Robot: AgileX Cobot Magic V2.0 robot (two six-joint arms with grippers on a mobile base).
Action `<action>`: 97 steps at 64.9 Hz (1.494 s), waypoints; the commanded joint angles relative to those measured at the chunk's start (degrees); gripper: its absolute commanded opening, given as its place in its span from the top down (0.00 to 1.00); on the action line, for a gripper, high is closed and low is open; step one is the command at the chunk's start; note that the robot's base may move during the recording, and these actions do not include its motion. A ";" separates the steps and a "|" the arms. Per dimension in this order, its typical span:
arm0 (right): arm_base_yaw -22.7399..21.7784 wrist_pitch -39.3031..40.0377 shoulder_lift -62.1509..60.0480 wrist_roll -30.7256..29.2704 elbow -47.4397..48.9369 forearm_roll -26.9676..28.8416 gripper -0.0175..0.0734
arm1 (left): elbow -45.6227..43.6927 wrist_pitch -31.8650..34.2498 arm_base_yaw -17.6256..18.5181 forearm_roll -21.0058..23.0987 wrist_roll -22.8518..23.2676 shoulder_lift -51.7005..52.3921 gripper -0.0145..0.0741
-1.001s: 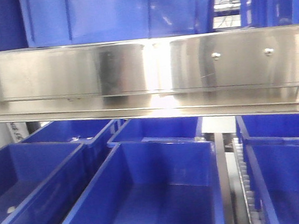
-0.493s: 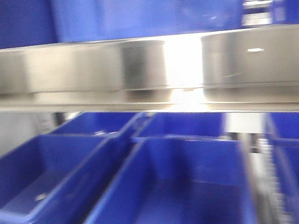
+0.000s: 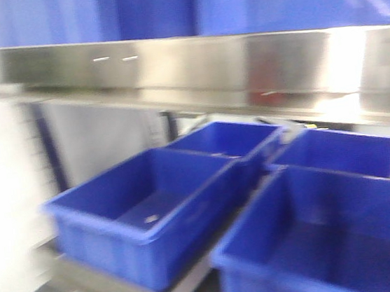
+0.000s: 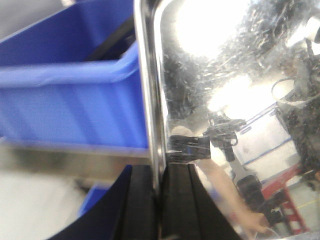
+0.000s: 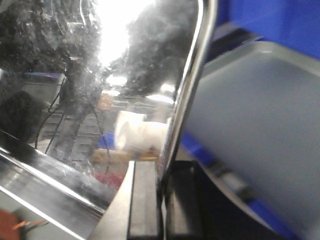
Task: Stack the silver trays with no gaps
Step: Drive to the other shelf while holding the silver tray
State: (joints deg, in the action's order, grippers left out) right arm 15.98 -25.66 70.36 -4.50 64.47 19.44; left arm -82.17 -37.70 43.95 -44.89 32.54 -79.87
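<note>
While the left gripper (image 4: 160,200) clenches the rolled rim of a shallow shiny stainless-steel tray (image 4: 225,75) beside a deep blue plastic bin (image 4: 65,100), the right gripper (image 5: 162,200) pinches apparently its other rim. Carrying seems underway, and next comes level, square nesting into the duller grey pan (image 5: 250,115).

4 blue bins (image 3: 146,215) (blurred), steel rail (image 3: 193,65) above

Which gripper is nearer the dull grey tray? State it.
Right. The right gripper clamps the rim of the silver tray beside the grey tray; the left gripper clamps its opposite rim, next to a blue bin.
</note>
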 commanded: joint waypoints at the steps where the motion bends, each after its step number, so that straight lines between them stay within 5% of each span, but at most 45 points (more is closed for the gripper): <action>1: -1.56 -0.84 -0.61 -0.94 -0.11 -5.49 0.88 | -0.63 -5.83 -1.52 -7.11 -0.37 1.66 0.86; 97: -1.56 -0.84 -0.71 -0.94 -0.11 -5.49 0.88 | -0.63 -5.83 -1.52 -7.11 -0.37 1.66 0.86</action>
State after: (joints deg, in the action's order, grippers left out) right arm 15.98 -25.66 70.36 -4.50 64.47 19.44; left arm -82.17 -38.14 43.95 -44.89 32.54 -79.87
